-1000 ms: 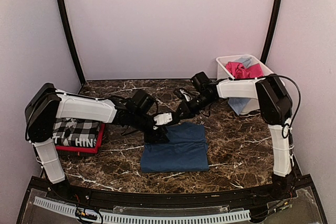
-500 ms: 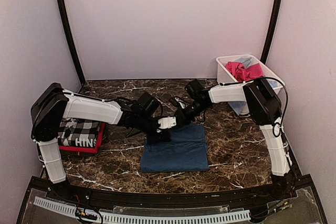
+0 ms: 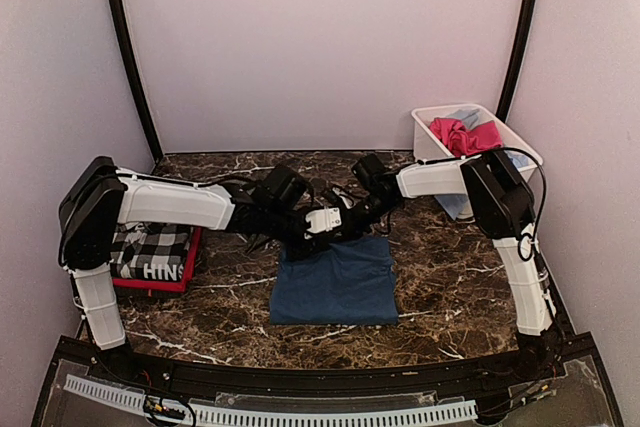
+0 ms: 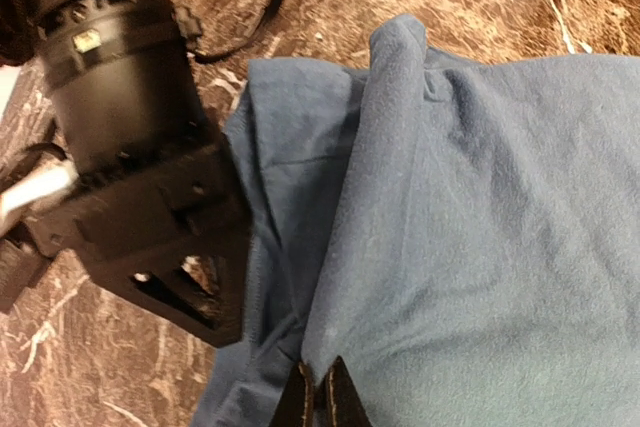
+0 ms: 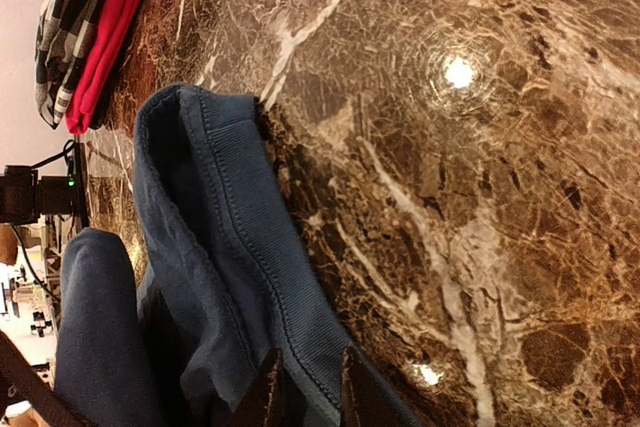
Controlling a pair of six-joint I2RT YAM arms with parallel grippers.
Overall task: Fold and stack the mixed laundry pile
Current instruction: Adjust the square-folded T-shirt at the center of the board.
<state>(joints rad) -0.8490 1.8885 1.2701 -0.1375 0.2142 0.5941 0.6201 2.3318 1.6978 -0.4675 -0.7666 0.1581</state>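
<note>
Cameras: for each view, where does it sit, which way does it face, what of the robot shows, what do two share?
Top: high behind, looking down at the table; both arms show.
Left wrist: above the tee, looking down; left gripper shut on it, right arm beside.
Right wrist: low, looking along the table to the stack; right gripper on the hem.
Shared: both wrists see the tee.

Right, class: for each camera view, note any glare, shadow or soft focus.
Right wrist view: round white glare spot on the glossy brown marble table; the navy blue cloth tee hem stitching is sharp. Left wrist view: even light, the black right arm slightly soft. Top external view: diffuse light, no hard shadows.
</note>
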